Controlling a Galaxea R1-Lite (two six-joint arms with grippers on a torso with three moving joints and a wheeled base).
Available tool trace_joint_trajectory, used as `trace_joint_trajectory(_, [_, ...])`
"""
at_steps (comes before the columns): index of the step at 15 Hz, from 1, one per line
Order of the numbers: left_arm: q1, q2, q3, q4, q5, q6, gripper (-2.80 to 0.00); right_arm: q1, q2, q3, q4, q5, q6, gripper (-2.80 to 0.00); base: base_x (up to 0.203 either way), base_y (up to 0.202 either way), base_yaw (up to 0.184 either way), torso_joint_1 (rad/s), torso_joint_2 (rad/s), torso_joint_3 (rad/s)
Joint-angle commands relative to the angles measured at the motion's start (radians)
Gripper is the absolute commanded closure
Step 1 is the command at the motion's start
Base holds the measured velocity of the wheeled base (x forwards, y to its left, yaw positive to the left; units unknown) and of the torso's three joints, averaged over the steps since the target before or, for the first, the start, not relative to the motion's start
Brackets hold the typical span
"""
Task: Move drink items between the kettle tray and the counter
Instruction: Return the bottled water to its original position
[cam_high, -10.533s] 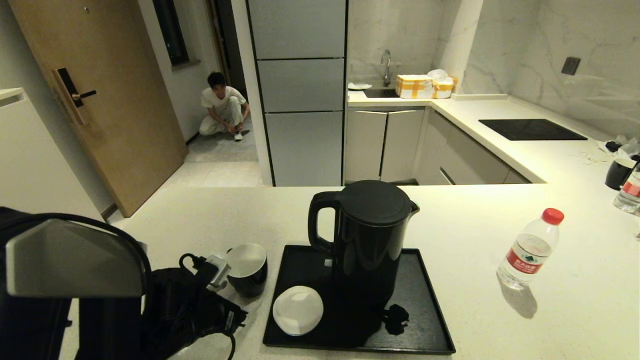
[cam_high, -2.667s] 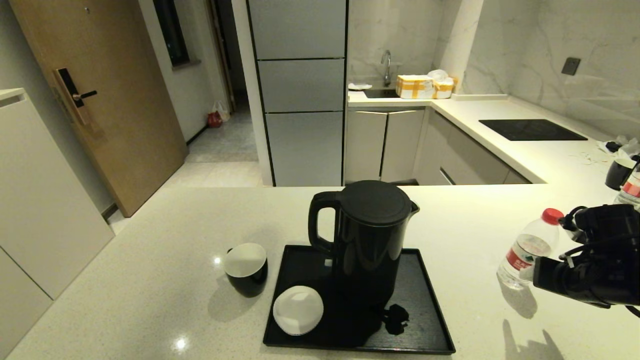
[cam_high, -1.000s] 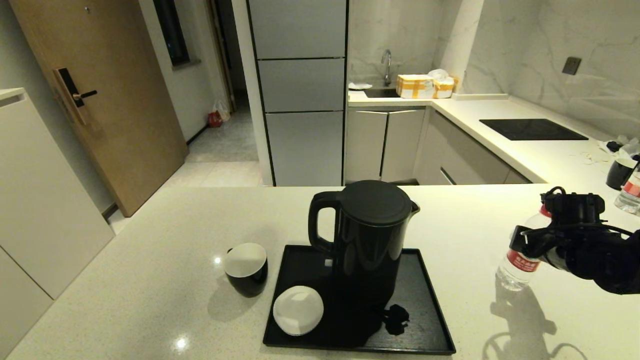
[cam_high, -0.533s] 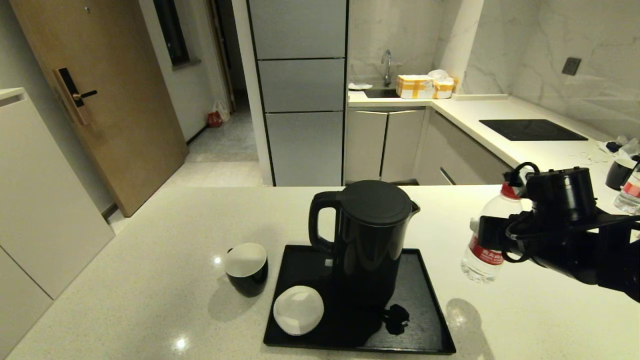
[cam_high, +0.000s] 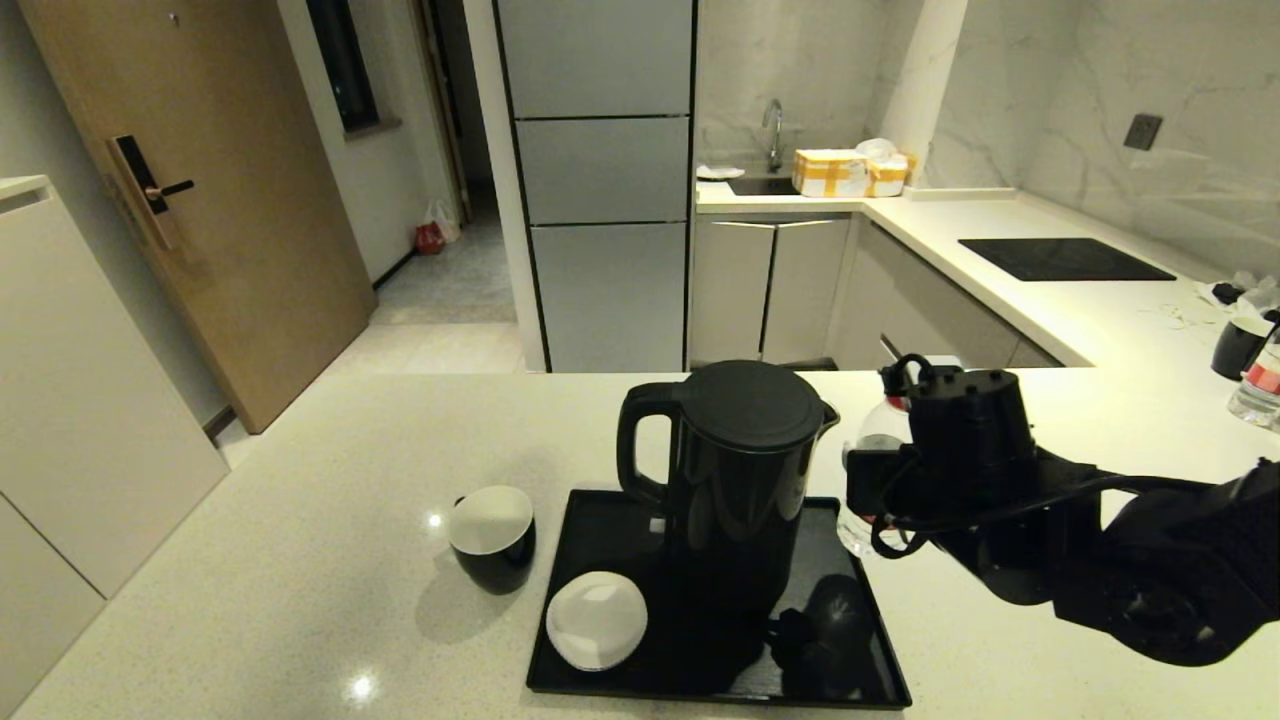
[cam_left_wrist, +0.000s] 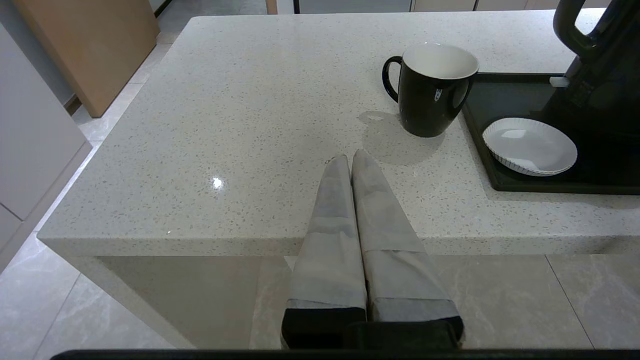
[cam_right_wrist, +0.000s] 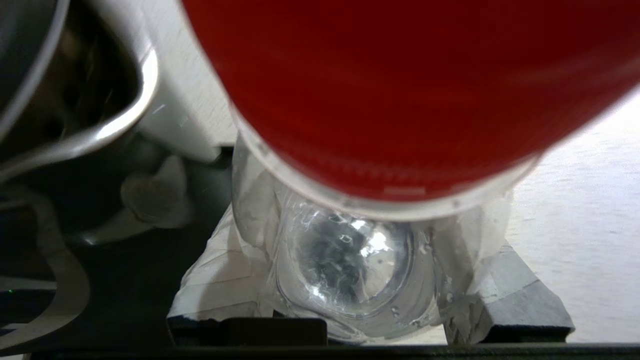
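My right gripper (cam_high: 866, 490) is shut on the clear water bottle (cam_high: 872, 432) and holds it in the air over the right edge of the black kettle tray (cam_high: 720, 695), close beside the tall kettle (cam_high: 740, 470). In the right wrist view the red cap (cam_right_wrist: 400, 90) fills the top and the bottle body (cam_right_wrist: 350, 265) sits between the taped fingers (cam_right_wrist: 215, 270). The black cup (cam_high: 492, 538), white inside, stands on the counter (cam_high: 300, 520) just left of the tray. My left gripper (cam_left_wrist: 351, 159) is shut and empty, at the counter's near edge, short of the cup (cam_left_wrist: 434, 90).
A white saucer (cam_high: 596, 620) lies on the tray's front left. Another black cup (cam_high: 1238, 345) and bottle (cam_high: 1260, 390) stand at the far right. The black cooktop (cam_high: 1065, 260) lies on the back counter, and yellow-taped boxes (cam_high: 830, 172) sit by the sink.
My right gripper closed on the bottle, lifted it off the counter and carried it left to the tray's right edge. The left arm drew back from the cup before that.
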Motion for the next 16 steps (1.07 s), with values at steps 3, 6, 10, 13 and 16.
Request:
trace_joint_trajectory(3, [0.001,-0.002,0.000,0.001,0.000,0.000,0.00,-0.002,0.095,-0.026,-0.004,0.071,0.012,0.00,0.000,0.000,0.000,0.000,0.00,0.000])
trace_joint_trajectory(6, [0.001,-0.002,0.000,0.001,0.000,0.000,0.00,-0.002,0.120,-0.025,0.000,0.092,0.053,0.00,0.000,0.000,0.000,0.000,0.00,0.000])
trace_joint_trajectory(10, [0.001,-0.002,0.000,0.001,0.000,0.000,0.00,-0.002,0.126,-0.029,0.007,0.133,0.106,0.00,0.000,0.000,0.000,0.000,0.00,0.000])
trace_joint_trajectory(13, [0.001,-0.002,0.000,0.001,0.000,0.000,0.00,-0.002,0.122,-0.029,0.014,0.131,0.106,-2.80,0.000,0.000,0.000,0.000,0.00,0.000])
trace_joint_trajectory(16, [-0.001,-0.002,0.000,0.001,0.000,0.000,0.00,-0.002,0.112,-0.020,0.016,0.132,0.106,-2.80,0.000,0.000,0.000,0.000,0.00,0.000])
